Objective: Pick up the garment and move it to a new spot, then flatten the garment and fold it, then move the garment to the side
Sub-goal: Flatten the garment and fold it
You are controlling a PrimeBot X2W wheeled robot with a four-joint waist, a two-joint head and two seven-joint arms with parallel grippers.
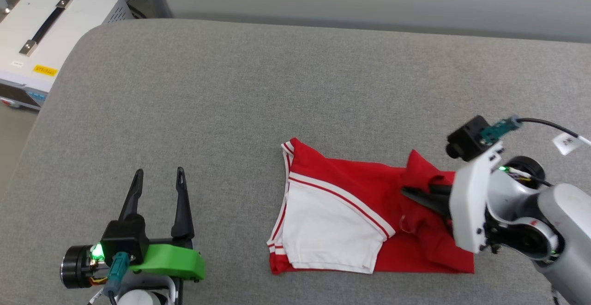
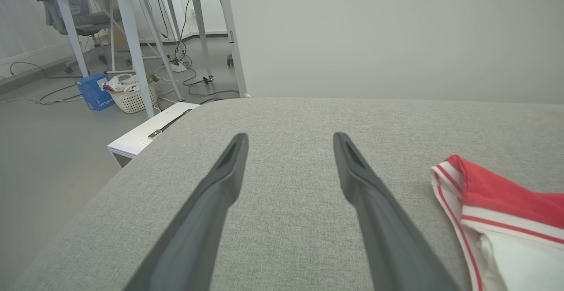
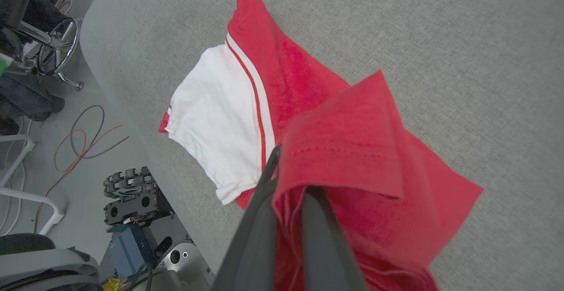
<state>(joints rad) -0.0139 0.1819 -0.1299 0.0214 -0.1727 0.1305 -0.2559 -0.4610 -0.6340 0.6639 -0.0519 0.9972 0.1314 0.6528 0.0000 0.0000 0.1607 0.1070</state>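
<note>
Garment [image 1: 351, 178] has a fold clamped in right gripper [image 1: 406, 191]; left gripper [image 1: 159, 172], fingers spread, sits apart.

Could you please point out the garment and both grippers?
garment [image 1: 351, 176]: head view, on its red body fabric.
left gripper [image 1: 159, 171]: head view, between the tips of its open fingers.
right gripper [image 1: 408, 193]: head view, at the tips of its fingers, shut on the garment.

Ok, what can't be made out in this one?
- Head view: the garment is folded, hiding its chest; the yellow label on the white case is too small to read.
- Right wrist view: a red fold covers one fingertip of the right gripper.
- Left wrist view: the frame edge cuts the garment.
</note>
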